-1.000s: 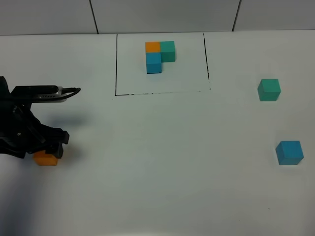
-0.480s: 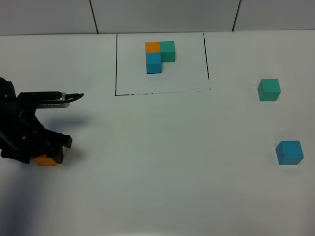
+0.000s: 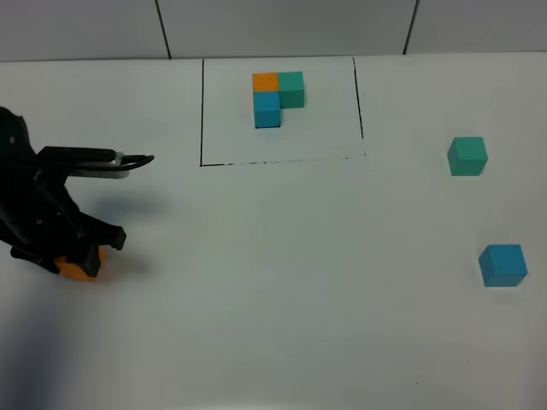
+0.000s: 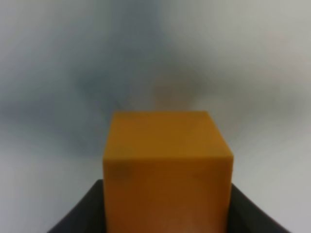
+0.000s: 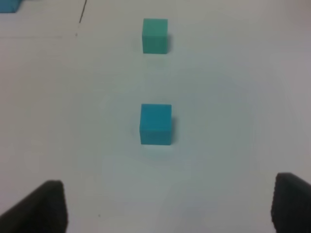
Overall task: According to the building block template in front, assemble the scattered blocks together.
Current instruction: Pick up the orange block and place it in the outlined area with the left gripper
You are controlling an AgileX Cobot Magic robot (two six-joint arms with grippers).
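The template [image 3: 278,98], an L of orange, teal-green and blue cubes, sits inside the black drawn frame [image 3: 202,111] at the far middle. My left gripper [image 3: 82,258] is at the left edge, shut on the loose orange cube [image 3: 80,268]. The left wrist view shows that orange cube [image 4: 167,160] large between the fingers [image 4: 80,216]. The loose teal-green cube [image 3: 467,156] and the sky-blue cube [image 3: 502,265] lie apart at the right. My right gripper [image 5: 167,206] is open and empty, short of the sky-blue cube [image 5: 156,124], with the teal-green cube [image 5: 155,35] beyond. It is outside the high view.
The white table [image 3: 282,282] has grey wall panels [image 3: 282,26] behind its far edge. A cable and bracket [image 3: 111,160] stick out from the left arm towards the frame.
My left arm has shifted slightly up and to the right. The orange cube now sits a little higher in the picture and looks tilted in the fingers. The other cubes have not moved.
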